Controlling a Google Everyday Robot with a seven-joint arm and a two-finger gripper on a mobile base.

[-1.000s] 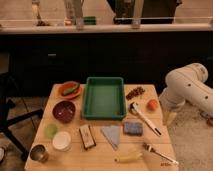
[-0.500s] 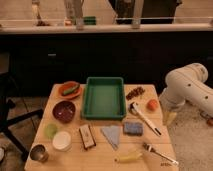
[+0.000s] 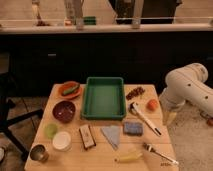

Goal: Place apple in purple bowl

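Pointing down beside the near right side of the wooden table [image 3: 95, 161], the gripper [image 3: 170, 118] hangs at the end of the white arm [image 3: 187, 87], and I cannot tell whether it is open or closed, or whether it touches the table edge. It holds nothing that can be seen. Just to its left in the picture and a little farther back, the apple [image 3: 152, 104] sits on the table near the right edge, apart from the gripper. Left of the apple, slightly nearer the front, lies a white-handled utensil [image 3: 143, 118]. Farther left of the gripper stands the green tray [image 3: 103, 80], and well beyond that, across the table, the purple bowl [image 3: 55, 108] rests with nothing in it. Behind the bowl is an orange plate [image 3: 62, 92] carrying a green item. Down and left of the gripper, near the front edge, lies a banana [image 3: 129, 157].
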